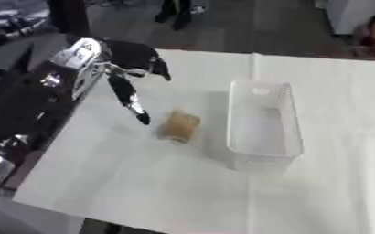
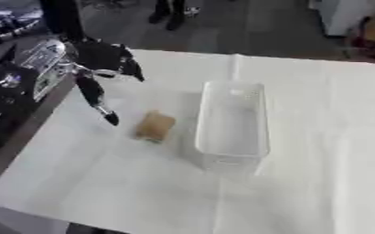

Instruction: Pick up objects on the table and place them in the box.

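I'm looking at a small tan object, squarish and flattish like a slice of bread, lying flat on the white table just to the left of the box. It sits close to the box's long wall without touching it, as far as I can tell. What it is made of I cannot make out; from its size I'd judge it light, and its flat, squarish shape suggests it would slide, not roll, if nudged along the table. I would take it across its short width, thumb on one side and fingers on the other, near the middle so it doesn't tip.

The box is a clear or white plastic bin, open on top, and looks empty from here.

The left robot hand is above and to the left of the object, holding nothing. One long finger points down toward the table, its tip near the object but apart from it; the others spread out relaxed. The right robot hand shows in neither view.
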Controlling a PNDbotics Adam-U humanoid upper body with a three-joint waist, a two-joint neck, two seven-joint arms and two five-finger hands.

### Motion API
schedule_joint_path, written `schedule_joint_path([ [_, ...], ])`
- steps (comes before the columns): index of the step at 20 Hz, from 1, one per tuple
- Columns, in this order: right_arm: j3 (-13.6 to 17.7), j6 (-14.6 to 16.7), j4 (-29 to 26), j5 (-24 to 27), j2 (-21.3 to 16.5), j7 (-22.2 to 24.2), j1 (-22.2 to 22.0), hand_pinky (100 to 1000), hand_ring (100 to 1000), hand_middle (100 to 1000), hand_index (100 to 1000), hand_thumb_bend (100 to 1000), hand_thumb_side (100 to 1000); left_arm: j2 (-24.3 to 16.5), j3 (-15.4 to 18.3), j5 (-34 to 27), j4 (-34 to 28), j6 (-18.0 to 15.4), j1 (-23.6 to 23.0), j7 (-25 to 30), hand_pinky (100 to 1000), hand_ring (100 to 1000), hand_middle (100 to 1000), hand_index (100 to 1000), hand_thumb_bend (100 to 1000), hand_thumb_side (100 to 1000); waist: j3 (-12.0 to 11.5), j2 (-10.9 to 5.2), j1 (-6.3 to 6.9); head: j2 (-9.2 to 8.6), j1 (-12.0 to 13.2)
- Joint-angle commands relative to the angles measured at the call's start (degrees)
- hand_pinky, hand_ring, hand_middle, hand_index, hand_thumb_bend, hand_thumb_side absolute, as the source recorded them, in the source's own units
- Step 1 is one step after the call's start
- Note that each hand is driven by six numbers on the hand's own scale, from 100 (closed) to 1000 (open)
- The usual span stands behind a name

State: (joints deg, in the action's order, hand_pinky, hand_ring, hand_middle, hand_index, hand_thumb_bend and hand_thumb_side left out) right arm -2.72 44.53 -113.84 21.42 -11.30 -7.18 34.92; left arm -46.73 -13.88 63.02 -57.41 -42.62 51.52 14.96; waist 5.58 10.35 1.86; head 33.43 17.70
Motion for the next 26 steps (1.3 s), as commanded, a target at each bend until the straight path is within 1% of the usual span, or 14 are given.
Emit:
schedule_joint_path([
  [1, -0.08, -0.02, -0.75, 0.4, 0.13, 0.36, 1.37, 100, 100, 154, 422, 176, 948, -0.54, 0.46, 0.96, 0.02, -0.08, 1.22, 0.2, 932, 797, 805, 911, 978, 1000, 0.17, -0.76, 0.21, -0.85, 0.34],
  [7, -0.29, 0.22, -0.75, 0.83, 0.85, 0.78, 2.35, 100, 100, 153, 423, 164, 950, 0.22, 0.68, 1.66, 0.77, 0.01, 1.77, 0.06, 931, 797, 806, 912, 984, 1000, 0.91, -0.34, 0.79, -1.39, 1.8],
  [11, -0.4, 0.45, -0.75, 1.05, 1.56, 1.04, 3.23, 100, 100, 153, 423, 159, 953, -0.12, 1.31, 2.48, 1.07, 0.65, 1.26, -0.31, 935, 800, 809, 916, 986, 1000, 1.52, 0.38, 1.24, -2.38, 2.56],
  [12, -0.45, 0.47, -0.75, 1.11, 1.72, 1.11, 3.43, 100, 100, 154, 423, 158, 953, -0.23, 1.49, 2.58, 1.12, 0.8, 1.1, -0.48, 934, 801, 811, 918, 988, 1000, 1.68, 0.64, 1.39, -2.95, 2.68],
  [14, -0.53, 0.49, -0.75, 1.23, 2.0, 1.24, 3.96, 100, 100, 154, 423, 155, 955, -0.52, 1.83, 2.53, 1.11, 1.0, 0.83, -0.91, 933, 802, 813, 919, 988, 1000, 2.01, 1.27, 1.71, -5.33, 2.68],
  [15, -0.58, 0.51, -0.75, 1.28, 2.12, 1.31, 4.2, 100, 100, 155, 423, 153, 956, -0.65, 1.95, 2.48, 1.07, 1.08, 0.72, -1.08, 933, 803, 814, 920, 989, 1000, 2.15, 1.54, 1.83, -6.23, 2.65],
  [16, -0.64, 0.55, -0.75, 1.35, 2.27, 1.4, 4.49, 100, 100, 155, 423, 153, 956, -0.78, 2.1, 2.42, 1.03, 1.17, 0.61, -1.27, 933, 803, 815, 921, 989, 1000, 2.34, 1.87, 1.98, -7.06, 2.58],
  [17, -0.69, 0.58, -0.75, 1.41, 2.39, 1.49, 4.69, 100, 100, 155, 423, 152, 957, -0.85, 2.2, 2.36, 0.99, 1.22, 0.52, -1.43, 933, 806, 817, 922, 990, 1000, 2.49, 2.09, 2.09, -7.47, 2.51],
  [21, -0.92, 0.58, -0.75, 1.79, 2.91, 1.77, 5.25, 100, 100, 156, 423, 148, 959, -0.96, 2.44, 2.33, 0.75, 1.38, 0.52, -2.01, 936, 806, 817, 924, 993, 1000, 2.96, 2.74, 2.54, -7.32, 2.54],
  [26, -1.39, 0.68, -0.75, 2.38, 3.6, 2.39, 6.15, 100, 100, 155, 423, 140, 964, -0.91, 2.64, 3.25, 0.51, 2.08, 0.67, -2.5, 944, 807, 815, 925, 993, 1000, 3.64, 3.42, 3.34, -5.97, 4.59],
])
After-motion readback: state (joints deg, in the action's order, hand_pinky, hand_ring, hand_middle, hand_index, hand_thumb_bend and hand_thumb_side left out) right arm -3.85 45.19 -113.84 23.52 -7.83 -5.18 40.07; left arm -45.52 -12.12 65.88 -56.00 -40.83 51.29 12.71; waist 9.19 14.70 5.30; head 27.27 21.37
